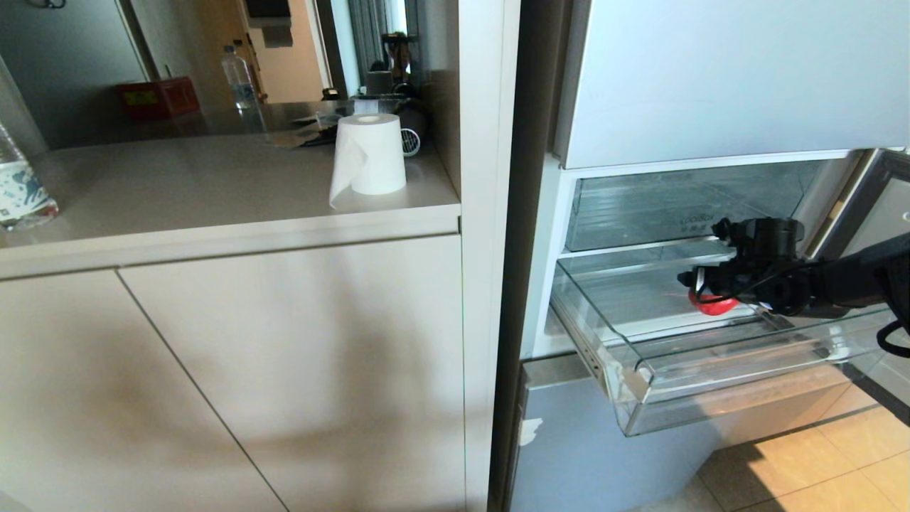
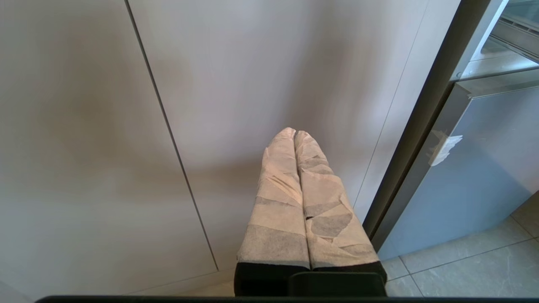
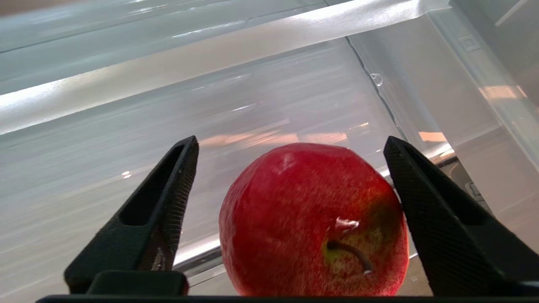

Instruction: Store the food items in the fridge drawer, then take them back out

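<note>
While the fridge drawer (image 1: 640, 384) stands pulled out from the pale blue-grey fridge (image 1: 590, 455), the right claw (image 1: 693, 284) reaches into it from the right side of the head view. Its two black ribbed fingers (image 3: 168, 202) stand wide apart, one on each side of a red toy apple (image 3: 311, 219). One finger lies at or very near the fruit's side; the other is clearly apart from it, so the claw is spread and grips nothing. In the right wrist view the apple shows a short dark stem set in a small greenish patch, and it sits low over the drawer's clear floor; whether it rests fully on that floor cannot be told. In the head view only a red sliver of the fruit (image 1: 713, 306) shows beneath the black wrist. A second clear drawer (image 1: 675, 206) sits above and behind the open one, under the closed upper fridge door (image 1: 739, 78).

The left claw (image 2: 294, 134) is parked low in front of a beige cabinet door (image 2: 84, 147), just beside the fridge's lower panel. Its tape-wrapped fingers (image 2: 278, 202) are pressed together with nothing between them.

On the surface (image 1: 178, 185) to the left of the fridge stand a roll of white paper (image 1: 370, 153) and, at the far edge, a plastic bottle (image 1: 18, 188).
</note>
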`<state>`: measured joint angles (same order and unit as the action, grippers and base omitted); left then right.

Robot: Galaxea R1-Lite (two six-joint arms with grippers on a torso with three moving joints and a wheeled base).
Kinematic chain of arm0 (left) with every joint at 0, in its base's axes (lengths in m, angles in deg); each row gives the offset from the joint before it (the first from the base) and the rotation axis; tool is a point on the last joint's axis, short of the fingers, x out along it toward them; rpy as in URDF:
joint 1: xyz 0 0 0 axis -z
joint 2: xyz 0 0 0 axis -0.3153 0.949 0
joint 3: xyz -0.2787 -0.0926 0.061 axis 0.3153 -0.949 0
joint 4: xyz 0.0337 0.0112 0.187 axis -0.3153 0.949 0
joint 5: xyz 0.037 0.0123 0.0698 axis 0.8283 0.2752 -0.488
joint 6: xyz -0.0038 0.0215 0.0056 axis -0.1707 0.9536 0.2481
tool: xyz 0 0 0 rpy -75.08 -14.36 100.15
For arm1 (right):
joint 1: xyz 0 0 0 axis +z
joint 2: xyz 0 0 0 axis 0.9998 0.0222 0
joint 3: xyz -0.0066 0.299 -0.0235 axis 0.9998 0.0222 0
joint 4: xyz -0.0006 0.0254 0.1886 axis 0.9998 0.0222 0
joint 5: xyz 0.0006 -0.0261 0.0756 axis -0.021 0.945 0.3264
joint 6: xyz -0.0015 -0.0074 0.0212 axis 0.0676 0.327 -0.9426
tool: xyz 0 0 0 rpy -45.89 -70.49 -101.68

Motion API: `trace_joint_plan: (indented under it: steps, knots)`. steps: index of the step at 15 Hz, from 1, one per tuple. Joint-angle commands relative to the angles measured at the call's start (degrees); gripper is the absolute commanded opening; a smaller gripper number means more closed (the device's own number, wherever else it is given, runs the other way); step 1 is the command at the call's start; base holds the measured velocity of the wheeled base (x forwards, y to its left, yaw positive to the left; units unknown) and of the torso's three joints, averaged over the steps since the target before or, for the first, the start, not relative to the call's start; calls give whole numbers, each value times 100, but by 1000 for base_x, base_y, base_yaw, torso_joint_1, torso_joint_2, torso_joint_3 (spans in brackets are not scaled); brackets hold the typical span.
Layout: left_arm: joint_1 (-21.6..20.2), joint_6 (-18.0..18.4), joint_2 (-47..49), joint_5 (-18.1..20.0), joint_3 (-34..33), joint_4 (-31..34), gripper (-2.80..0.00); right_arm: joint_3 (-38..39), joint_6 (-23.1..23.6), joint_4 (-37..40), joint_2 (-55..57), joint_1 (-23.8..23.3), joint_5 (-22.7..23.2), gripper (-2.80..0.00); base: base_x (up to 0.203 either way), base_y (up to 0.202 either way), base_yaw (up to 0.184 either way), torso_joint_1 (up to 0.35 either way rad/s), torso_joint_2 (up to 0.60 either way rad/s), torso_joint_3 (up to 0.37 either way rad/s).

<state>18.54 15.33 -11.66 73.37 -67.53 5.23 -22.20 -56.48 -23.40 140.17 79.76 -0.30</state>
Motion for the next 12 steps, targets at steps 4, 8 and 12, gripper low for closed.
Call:
trace_joint_plan:
  steps: [4, 8, 12]
  knots:
    - [2, 0, 1, -6, -1, 2, -280, 99, -5, -5, -501, 0, -14, 0, 0, 0, 0, 0, 0, 0]
    - [2, 0, 1, -6, -1, 2, -280, 744, -6, -6, -1393, -7, -24, 0, 0, 0, 0, 0, 0, 0]
    - [2, 0, 1, -6, -1, 2, -280, 2053, -32, -12, -2766, -6, 0, -280, 0, 0, 0, 0, 0, 0]
